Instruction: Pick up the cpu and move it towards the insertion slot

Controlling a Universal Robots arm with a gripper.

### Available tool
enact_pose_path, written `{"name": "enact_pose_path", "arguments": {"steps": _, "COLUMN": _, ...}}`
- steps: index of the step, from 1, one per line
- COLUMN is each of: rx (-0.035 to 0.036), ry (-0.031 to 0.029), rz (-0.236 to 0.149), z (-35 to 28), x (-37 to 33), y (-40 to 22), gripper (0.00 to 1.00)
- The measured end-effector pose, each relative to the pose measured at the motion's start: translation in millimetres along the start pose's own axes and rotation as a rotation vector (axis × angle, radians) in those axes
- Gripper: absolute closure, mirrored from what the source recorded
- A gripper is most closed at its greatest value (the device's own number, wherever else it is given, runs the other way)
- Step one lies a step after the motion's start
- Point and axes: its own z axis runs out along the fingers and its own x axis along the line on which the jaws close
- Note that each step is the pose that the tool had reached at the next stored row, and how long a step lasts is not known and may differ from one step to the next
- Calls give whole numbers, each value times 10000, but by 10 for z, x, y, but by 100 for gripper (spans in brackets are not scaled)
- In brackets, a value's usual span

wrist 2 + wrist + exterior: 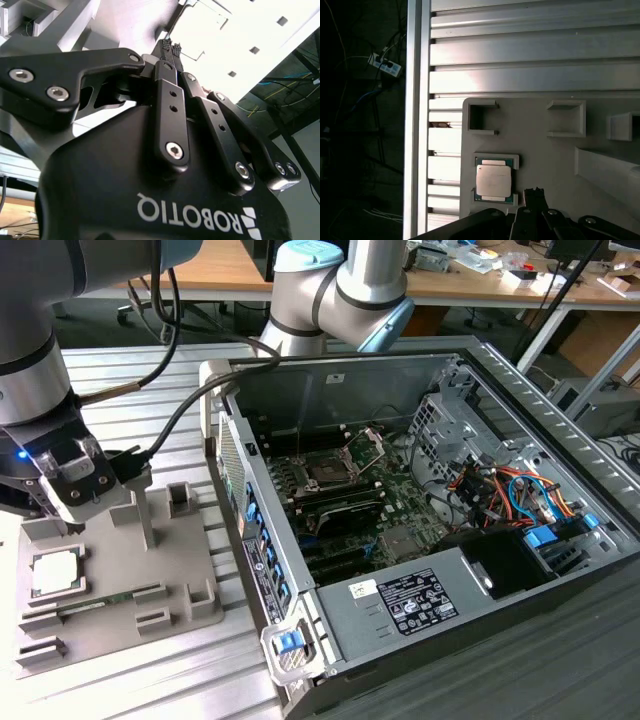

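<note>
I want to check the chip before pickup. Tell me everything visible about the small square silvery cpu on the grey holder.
The cpu is a small flat square chip with a silvery-white metal top and a thin green rim. It lies flat, top up, in a shallow recess of the light grey plastic fixture, bracketed by low raised edges. The black gripper is close beside it but not holding it.

Exterior view evenly lit; glare on table slats (530, 75) in first wrist view.
</note>
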Motion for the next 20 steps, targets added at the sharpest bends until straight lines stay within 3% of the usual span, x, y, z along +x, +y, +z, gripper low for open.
{"name": "enact_pose_path", "arguments": {"steps": 20, "rx": 0, "ry": 0, "rz": 0, "z": 50, "x": 0, "y": -11, "gripper": 89}}
